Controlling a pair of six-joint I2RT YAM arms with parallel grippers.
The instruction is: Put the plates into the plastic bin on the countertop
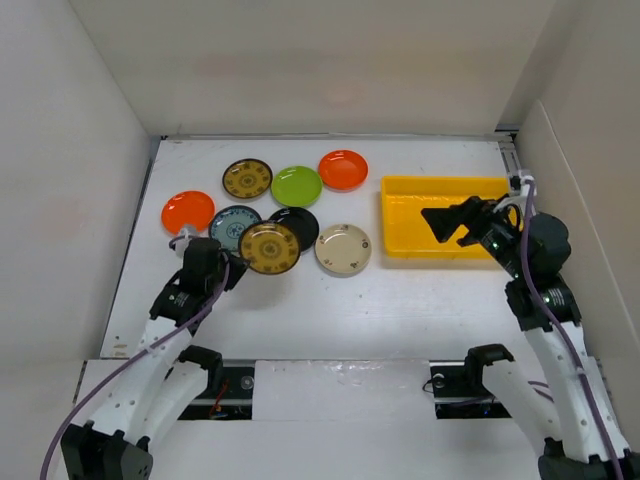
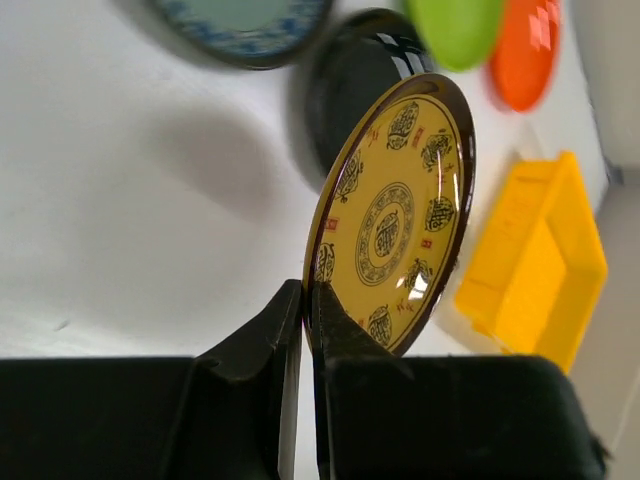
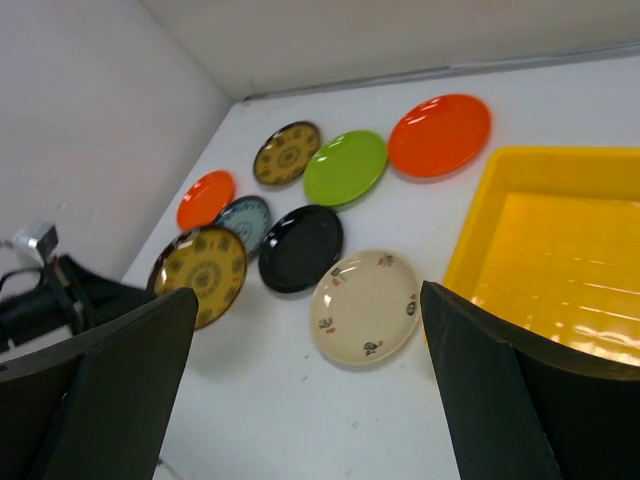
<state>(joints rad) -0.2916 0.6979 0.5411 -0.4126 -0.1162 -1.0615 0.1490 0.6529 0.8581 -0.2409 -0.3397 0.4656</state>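
My left gripper (image 1: 236,263) (image 2: 307,300) is shut on the rim of a gold plate with dark pattern (image 1: 270,248) (image 2: 395,225), held just above the countertop (image 1: 330,310) in front of the black plate (image 1: 298,226) and teal plate (image 1: 232,226). The cream plate (image 1: 343,249) lies to its right. A second dark-patterned gold plate (image 1: 247,179), the lime green plate (image 1: 297,186) and an orange plate (image 1: 343,170) lie in the back row, another orange plate (image 1: 188,212) at the left. My right gripper (image 1: 450,222) (image 3: 308,292) is open and empty over the yellow bin (image 1: 400,215) (image 3: 560,260).
White walls enclose the countertop on the left, back and right. The bin (image 2: 535,270) sits at the right against the wall, with nothing seen inside it. The left arm (image 3: 50,300) shows at the left edge of the right wrist view.
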